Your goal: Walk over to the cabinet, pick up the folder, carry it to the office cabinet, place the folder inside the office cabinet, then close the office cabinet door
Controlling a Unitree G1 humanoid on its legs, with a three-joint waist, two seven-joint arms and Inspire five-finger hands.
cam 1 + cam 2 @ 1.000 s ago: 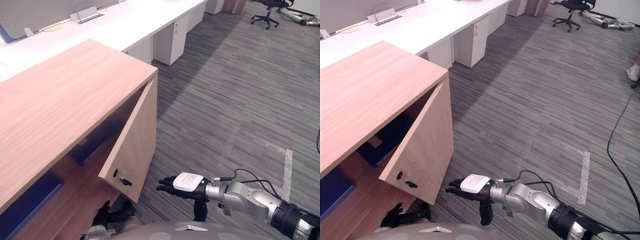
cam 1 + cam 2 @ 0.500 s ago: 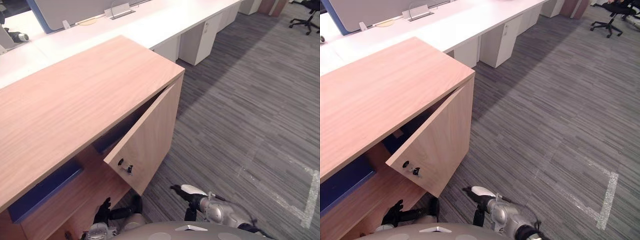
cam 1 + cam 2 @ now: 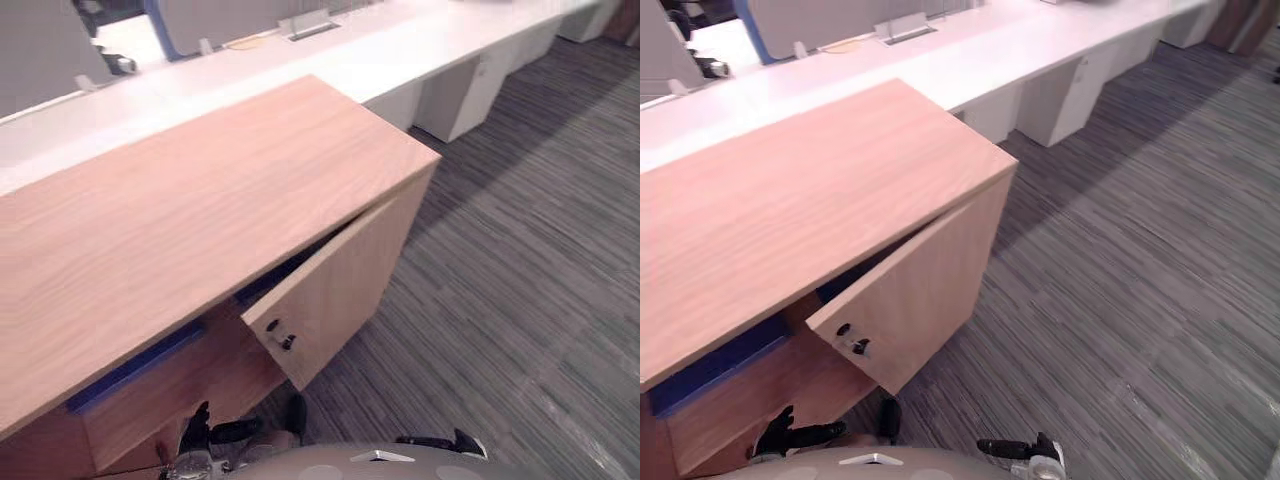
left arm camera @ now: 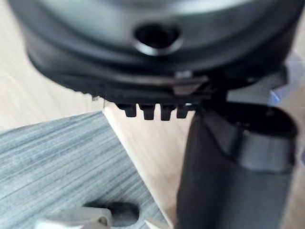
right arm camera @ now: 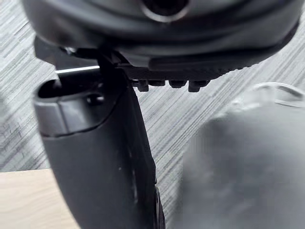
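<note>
The wooden office cabinet [image 3: 200, 210] stands low in front of me, its door [image 3: 335, 300] ajar, with a small dark lock [image 3: 279, 335] near its free edge. Blue folders [image 3: 130, 367] lie inside as a blue strip under the top, and another blue edge [image 3: 268, 285] peeks out behind the door. My left hand [image 3: 198, 432] hangs low beside the cabinet's front with relaxed fingers, holding nothing. My right hand [image 3: 1012, 449] sits at the lower edge, fingers straight, empty, below and to the right of the door. In the wrist views the left hand [image 4: 228, 157] is over wood and carpet, the right hand [image 5: 95, 152] over carpet.
A long white desk [image 3: 400, 60] runs behind the cabinet, with white drawer units [image 3: 470, 95] under it. Grey striped carpet [image 3: 520, 300] spreads to the right of the cabinet.
The camera has swung left and nearer the cabinet, so the whole scene shifts right. My right arm has drawn back from in front of the door down to the lower edge.
</note>
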